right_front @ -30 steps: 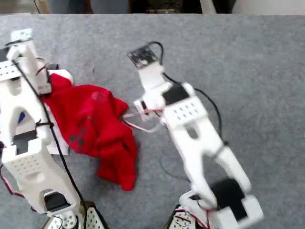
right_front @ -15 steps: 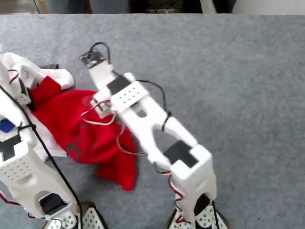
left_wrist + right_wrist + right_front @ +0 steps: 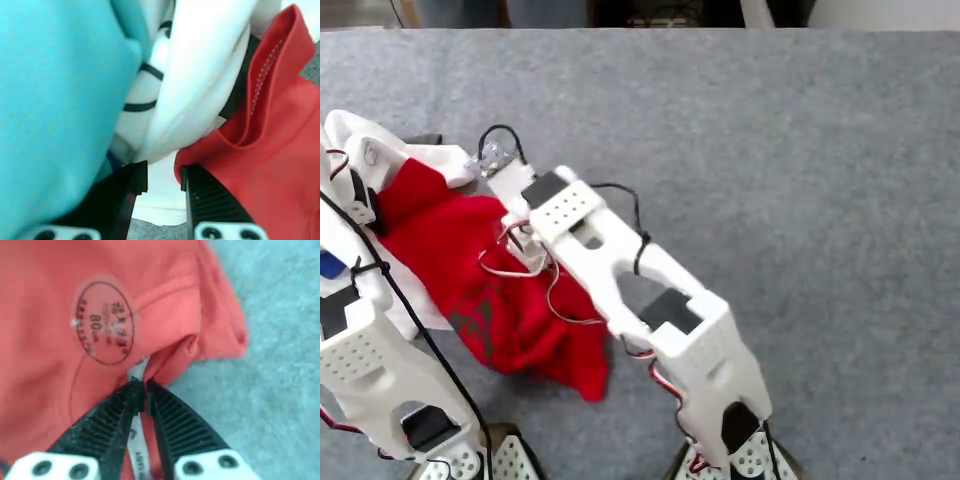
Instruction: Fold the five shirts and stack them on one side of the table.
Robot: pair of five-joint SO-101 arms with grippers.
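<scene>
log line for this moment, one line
right jaws: shut on red shirt | left jaws: open beside white shirt, teal shirt | red shirt: crumpled, unfolded

The red shirt [image 3: 440,240] bore a dark print [image 3: 475,320] on its front and a round dark stamp [image 3: 102,322] inside the neck, near a white label [image 3: 136,372]. The white shirt [image 3: 200,75] carried thin black lines. The turquoise shirt [image 3: 55,100] was plain. The table [image 3: 800,140] was grey. The left arm [image 3: 370,350] and right arm [image 3: 620,265] were white with black parts.
</scene>
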